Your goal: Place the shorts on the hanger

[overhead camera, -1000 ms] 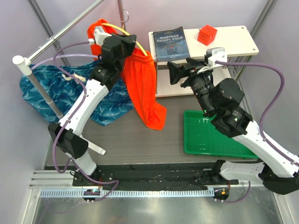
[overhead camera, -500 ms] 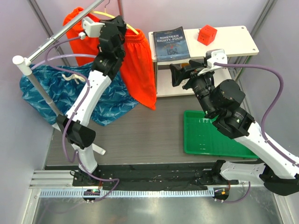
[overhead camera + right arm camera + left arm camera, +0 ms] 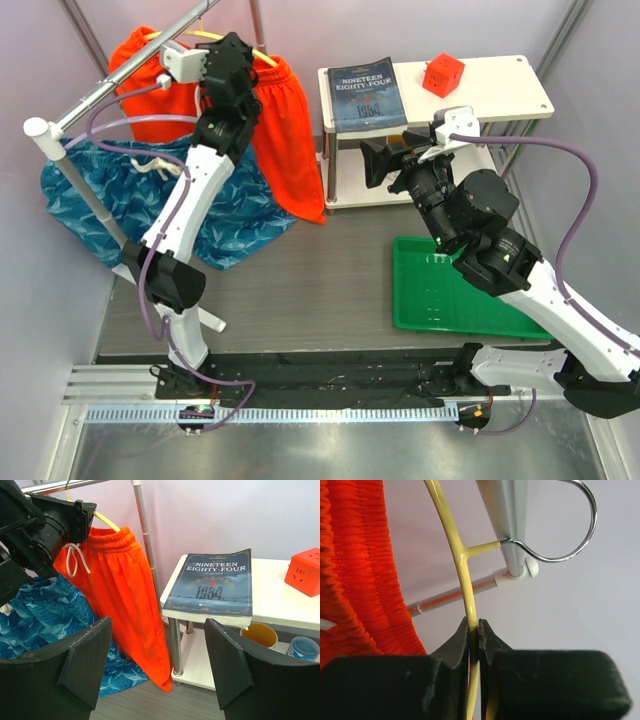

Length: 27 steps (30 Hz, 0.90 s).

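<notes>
The orange-red shorts (image 3: 283, 140) hang draped over the yellow hanger (image 3: 262, 55), near the metal rail (image 3: 130, 72) at the back left. My left gripper (image 3: 225, 62) is shut on the hanger's yellow bar (image 3: 463, 575); its metal hook (image 3: 570, 525) is at the rail, not yet over it. The shorts also show in the left wrist view (image 3: 365, 580) and in the right wrist view (image 3: 125, 590), with the white drawstring (image 3: 75, 557). My right gripper (image 3: 378, 160) is open and empty, facing the shorts from the right.
Blue wave-patterned shorts (image 3: 110, 195) hang under the rail. A white two-level shelf (image 3: 500, 90) holds a book (image 3: 364, 95) and a red cube (image 3: 443, 74). A green tray (image 3: 450, 290) sits at the right front.
My left gripper has lifted the hanger with the shorts up and to the left, bringing the hook to the rail. The right arm has barely moved.
</notes>
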Motion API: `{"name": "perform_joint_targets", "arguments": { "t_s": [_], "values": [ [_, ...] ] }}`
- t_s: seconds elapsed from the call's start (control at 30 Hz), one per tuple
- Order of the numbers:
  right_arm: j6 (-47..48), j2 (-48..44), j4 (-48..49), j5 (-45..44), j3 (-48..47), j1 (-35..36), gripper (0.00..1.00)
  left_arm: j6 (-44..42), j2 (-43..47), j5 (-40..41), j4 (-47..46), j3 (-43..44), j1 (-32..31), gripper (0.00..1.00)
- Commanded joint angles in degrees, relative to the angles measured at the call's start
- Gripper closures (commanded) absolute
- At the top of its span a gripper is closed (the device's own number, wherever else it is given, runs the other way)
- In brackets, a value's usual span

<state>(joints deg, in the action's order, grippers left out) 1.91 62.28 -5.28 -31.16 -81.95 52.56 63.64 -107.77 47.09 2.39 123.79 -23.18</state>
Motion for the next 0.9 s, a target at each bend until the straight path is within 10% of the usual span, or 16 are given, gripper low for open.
{"name": "perform_joint_targets", "arguments": {
  "t_s": [0.0,0.27,0.47,0.57,0.87],
  "values": [
    [1.2,-0.4,1.8,-0.6,-1.0,0.2,0.20,-0.1,1.2,4.3,-4.9,2.6,0.5,0.91],
    [1.1,-0.7,1.8,-0.1,-0.2,0.2,0.20,1.2,3.3,4.9,-3.5,-1.8,0.5,0.81],
    [1.0,-1.2,1.9,0.4,0.3,0.2,0.20,0.8,6.4,3.4,-3.7,-5.7,0.5,0.39],
    [0.8,-1.5,1.7,0.7,0.3,0.1,0.20,-0.4,9.0,1.3,-4.1,-9.1,0.5,0.02],
    [-0.9,-1.5,0.4,1.4,-0.2,0.1,0.20,-4.5,16.4,-1.2,-4.7,-18.8,0.6,0.00]
  ]
}}
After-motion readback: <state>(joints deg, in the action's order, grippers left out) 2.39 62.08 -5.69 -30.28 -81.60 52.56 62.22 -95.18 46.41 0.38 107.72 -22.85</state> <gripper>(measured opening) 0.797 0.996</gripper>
